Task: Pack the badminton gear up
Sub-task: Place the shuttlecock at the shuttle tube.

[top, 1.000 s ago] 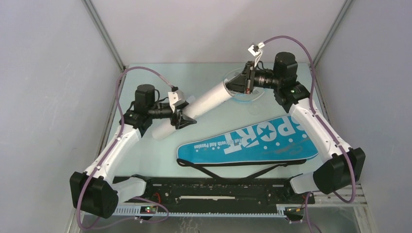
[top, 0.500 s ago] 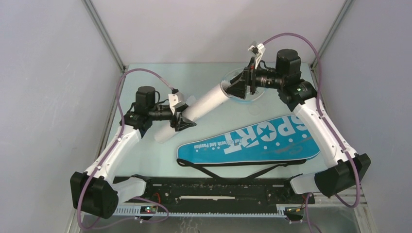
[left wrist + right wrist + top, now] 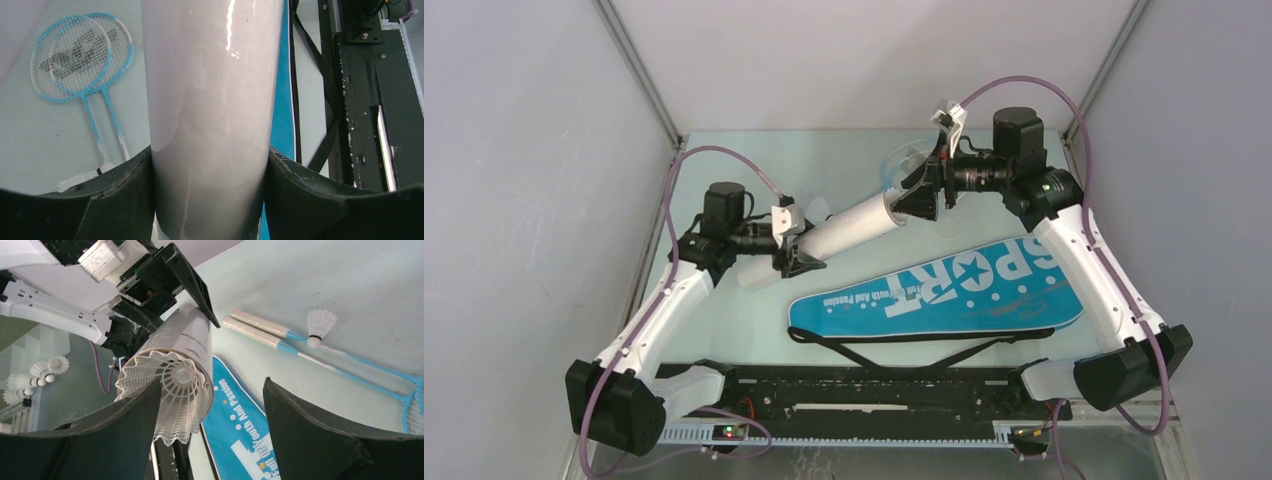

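We see the left end effector [image 3: 798, 256] clamped on the long white tube [image 3: 854, 224], with its dark fingers [image 3: 117, 192] pressed against opposite sides near the tube's lower end. The tube slants up from the left arm toward the right arm. We cannot tell whether its low end touches the counter [image 3: 754, 330]. At the tube's open upper end, the right end effector [image 3: 212, 390] has its jaws spread wide, one in front of the mouth and the other off to one side. A shuttlecock [image 3: 177, 385] sits in that mouth, and its white mesh skirt spreads over the rim. One finger is right at the skirt's edge. Beyond the tube, two light-blue rackets [image 3: 75, 55] lie side by side on the counter with their heads overlapping. A loose shuttlecock [image 3: 317, 326] rests against their shafts, just past the white handles [image 3: 255, 322]. The blue SPORT racket bag [image 3: 944, 290] lies flat between the tube and the arm bases, and its black strap [image 3: 894, 350] trails along its near edge.
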